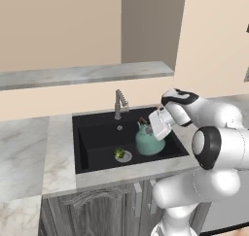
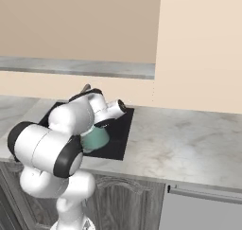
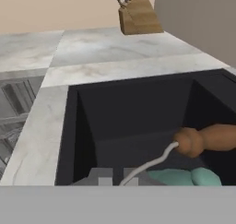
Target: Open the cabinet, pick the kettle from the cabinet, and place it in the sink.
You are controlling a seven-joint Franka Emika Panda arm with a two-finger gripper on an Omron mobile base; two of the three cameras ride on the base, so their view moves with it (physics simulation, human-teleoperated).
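Fingertips (image 3: 113, 176) of the gripper (image 1: 144, 125) rise at the bottom of the hand view, pressed close together on the thin wire of the kettle handle (image 3: 203, 141), whose reddish-brown grip runs off to the right. Just below that grip, the teal-green top of the kettle (image 1: 149, 141) shows against the black wall of the sink (image 1: 97, 138). In the left base view the kettle sits inside the basin toward its right side, with the white hand coming down on it from the right; whether its base touches the sink floor I cannot tell. In the right base view the arm covers much of the basin and the kettle's green body (image 2: 97, 138) peeks out beneath the wrist. Left of the kettle on the basin floor lies the round drain (image 1: 124, 157) with a green-yellow item (image 1: 118, 153) at its edge. At the rear rim stands the slim grey faucet (image 1: 119, 104). Pale marble counter (image 1: 29, 147) surrounds the basin. Farther off in the hand view, a wooden knife block (image 3: 137, 14) stands on the counter.
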